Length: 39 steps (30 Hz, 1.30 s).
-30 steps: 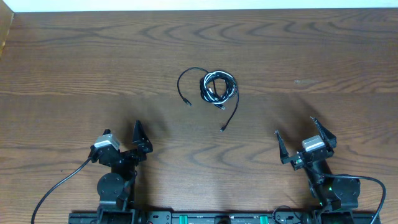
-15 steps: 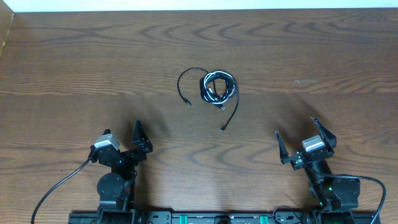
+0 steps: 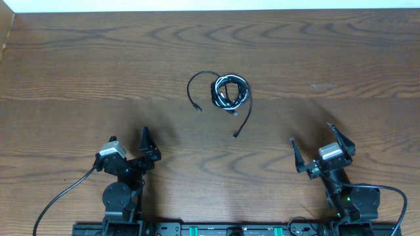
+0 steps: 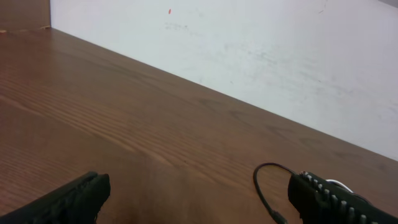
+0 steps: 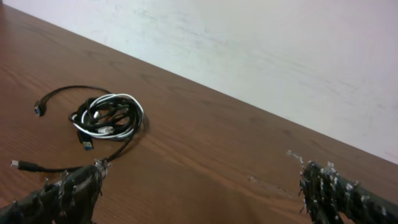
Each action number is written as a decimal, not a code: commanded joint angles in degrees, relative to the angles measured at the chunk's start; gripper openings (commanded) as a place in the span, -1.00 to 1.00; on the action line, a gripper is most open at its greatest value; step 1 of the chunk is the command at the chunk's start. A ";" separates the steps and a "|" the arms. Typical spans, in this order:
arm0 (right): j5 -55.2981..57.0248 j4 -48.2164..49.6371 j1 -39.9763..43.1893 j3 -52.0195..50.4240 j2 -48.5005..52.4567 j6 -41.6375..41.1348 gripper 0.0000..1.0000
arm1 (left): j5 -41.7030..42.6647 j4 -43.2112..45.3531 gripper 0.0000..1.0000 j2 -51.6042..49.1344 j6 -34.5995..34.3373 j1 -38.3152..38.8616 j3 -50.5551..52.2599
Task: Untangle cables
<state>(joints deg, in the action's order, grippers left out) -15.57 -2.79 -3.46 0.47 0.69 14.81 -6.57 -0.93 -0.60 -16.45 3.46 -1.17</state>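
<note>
The black cable (image 3: 245, 110) and the white cable (image 3: 230, 86) lie coiled together in a tangle at the table's middle. A black loop (image 3: 191, 86) runs out to the left and a black tail with a plug runs down toward the front. The tangle also shows in the right wrist view: black cable (image 5: 121, 148), white cable (image 5: 112, 99). The black loop shows in the left wrist view (image 4: 258, 186). My left gripper (image 3: 146, 145) is open and empty at the front left. My right gripper (image 3: 314, 145) is open and empty at the front right. Both are well short of the cables.
The wooden table (image 3: 79, 72) ends at a white wall (image 3: 210, 5) at the back. A faint pale smudge (image 3: 323, 85) marks the wood right of the tangle. The arms' thick black wires (image 3: 62, 193) trail at the front edge.
</note>
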 commanded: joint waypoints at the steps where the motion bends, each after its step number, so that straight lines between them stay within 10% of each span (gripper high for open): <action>1: 0.46 -0.24 0.26 -0.15 -0.37 0.46 0.98 | -0.57 -1.57 0.94 0.26 1.01 -0.28 0.94; 25: -0.79 -0.24 0.26 -0.04 -0.37 -5.14 0.99 | -0.09 -0.11 0.95 -1.81 1.86 -0.28 -2.51; 39: -3.02 -11.87 0.26 16.65 11.54 -6.67 0.98 | 7.45 -11.82 0.95 -35.65 7.02 -0.28 -32.61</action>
<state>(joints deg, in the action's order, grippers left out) -18.11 -13.08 -3.46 10.48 7.33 9.56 -2.61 -9.04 -26.85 -12.05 3.46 -23.66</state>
